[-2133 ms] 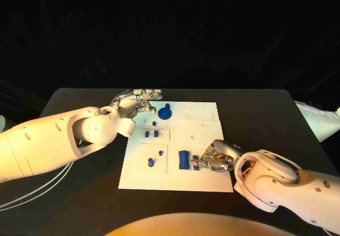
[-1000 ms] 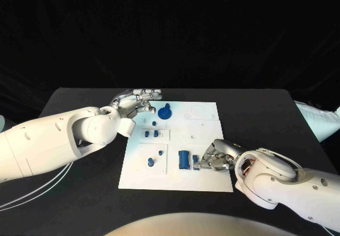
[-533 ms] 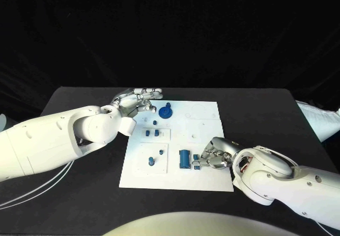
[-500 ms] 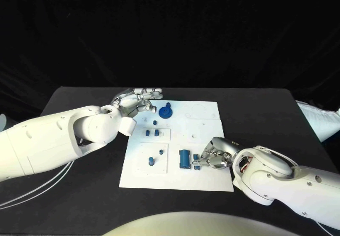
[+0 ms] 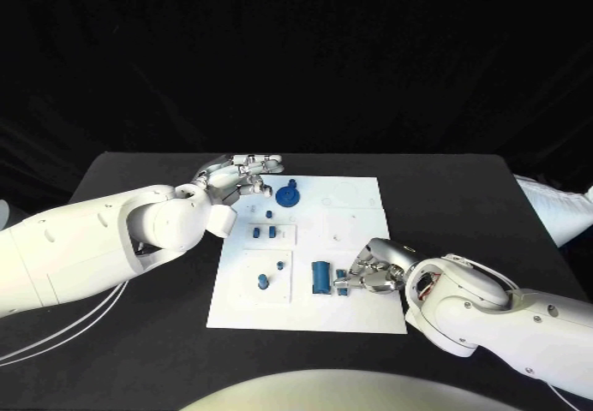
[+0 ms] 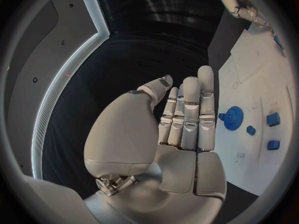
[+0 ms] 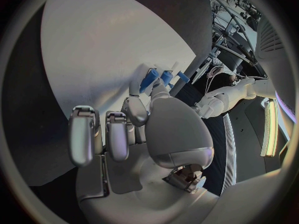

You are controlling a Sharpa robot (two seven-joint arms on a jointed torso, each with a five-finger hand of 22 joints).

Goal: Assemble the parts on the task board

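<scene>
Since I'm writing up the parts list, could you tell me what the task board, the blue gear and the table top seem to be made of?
Task board: probably plastic or painted sheet, matt white, flat, with shallow raised panels.
Blue gear: likely moulded or printed plastic, an even saturated blue with no metallic glint.
Table: black and matt with no reflections; whether cloth, laminate or paint cannot be told.

The left silver many-fingered hand is flat, its fingers straight and side by side, holding nothing. The right silver many-fingered hand curls its fingers downward.
</scene>
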